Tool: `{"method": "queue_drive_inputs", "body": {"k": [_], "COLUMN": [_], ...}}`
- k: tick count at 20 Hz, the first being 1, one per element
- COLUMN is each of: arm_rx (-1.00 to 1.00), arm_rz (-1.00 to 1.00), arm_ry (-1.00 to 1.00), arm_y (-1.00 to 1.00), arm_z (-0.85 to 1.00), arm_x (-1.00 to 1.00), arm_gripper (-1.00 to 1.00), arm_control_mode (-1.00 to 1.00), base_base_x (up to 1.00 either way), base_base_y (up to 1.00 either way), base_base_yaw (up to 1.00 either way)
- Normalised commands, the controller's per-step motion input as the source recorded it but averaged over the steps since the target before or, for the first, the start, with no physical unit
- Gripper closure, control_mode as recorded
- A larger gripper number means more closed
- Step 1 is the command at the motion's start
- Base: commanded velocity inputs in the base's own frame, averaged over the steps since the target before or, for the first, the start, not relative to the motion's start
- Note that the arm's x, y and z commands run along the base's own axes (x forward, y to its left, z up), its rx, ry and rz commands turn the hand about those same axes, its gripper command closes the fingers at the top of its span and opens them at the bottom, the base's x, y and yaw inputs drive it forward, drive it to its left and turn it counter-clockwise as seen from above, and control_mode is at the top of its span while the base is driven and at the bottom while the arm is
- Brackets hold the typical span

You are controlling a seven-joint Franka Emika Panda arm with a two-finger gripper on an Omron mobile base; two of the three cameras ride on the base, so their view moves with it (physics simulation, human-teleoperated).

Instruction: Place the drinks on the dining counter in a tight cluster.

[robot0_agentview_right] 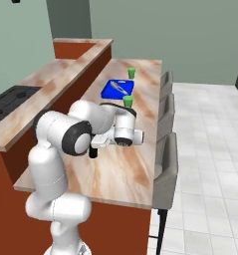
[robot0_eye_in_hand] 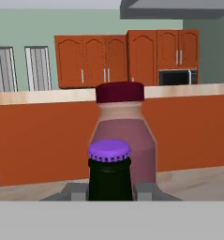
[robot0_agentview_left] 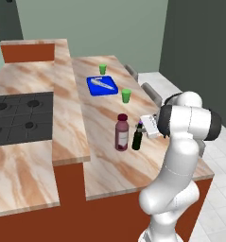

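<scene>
A stout maroon bottle [robot0_agentview_left: 121,133] with a pale label stands on the dining counter [robot0_agentview_left: 109,175], the marble slab with stools along its far side. Just to its right is a slim dark green bottle [robot0_agentview_left: 137,139] with a purple cap. My gripper [robot0_agentview_left: 141,128] is shut on that bottle's neck, coming in from the right. In the hand view the purple-capped bottle [robot0_eye_in_hand: 109,171] sits between my fingertips [robot0_eye_in_hand: 76,191], with the maroon bottle [robot0_eye_in_hand: 123,136] directly behind it. From the right base my arm hides most of the green bottle [robot0_agentview_right: 93,152]. The gripper [robot0_agentview_right: 97,144] is above the counter [robot0_agentview_right: 125,174].
Further along the counter lie a blue tray [robot0_agentview_left: 101,85] and two small green cups [robot0_agentview_left: 102,69] [robot0_agentview_left: 126,95]. A narrow raised marble ledge [robot0_agentview_left: 67,108] runs on the left, with the black stove [robot0_agentview_left: 20,118] beyond it. Grey stools [robot0_agentview_right: 165,164] line the right edge.
</scene>
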Motion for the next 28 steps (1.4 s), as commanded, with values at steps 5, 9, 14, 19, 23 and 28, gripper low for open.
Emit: {"method": "queue_drive_inputs", "body": {"k": [5, 9, 14, 19, 23, 28], "arm_rx": [-0.08, -0.01, 0.00, 0.00, 0.00, 0.00], "arm_rz": [0.00, 0.00, 0.00, 0.00, 0.00, 0.00], "arm_ry": [0.00, 0.00, 0.00, 0.00, 0.00, -0.01], "arm_y": [0.01, 0.00, 0.00, 0.00, 0.01, 0.07], "arm_z": [-0.17, -0.15, -0.17, -0.23, -0.29, -0.33], "arm_x": [0.25, 0.19, 0.16, 0.00, -0.08, -0.16], "arm_gripper": [1.00, 1.00, 1.00, 1.00, 1.00, 1.00], "arm_control_mode": [-1.00, -1.00, -1.00, -1.00, -1.00, -1.00], "base_base_x": [0.00, 0.00, 0.00, 0.00, 0.00, 0.00], "base_base_y": [0.00, 0.00, 0.00, 0.00, 0.00, 0.00], "base_base_yaw": [0.00, 0.00, 0.00, 0.00, 0.00, 0.00]}}
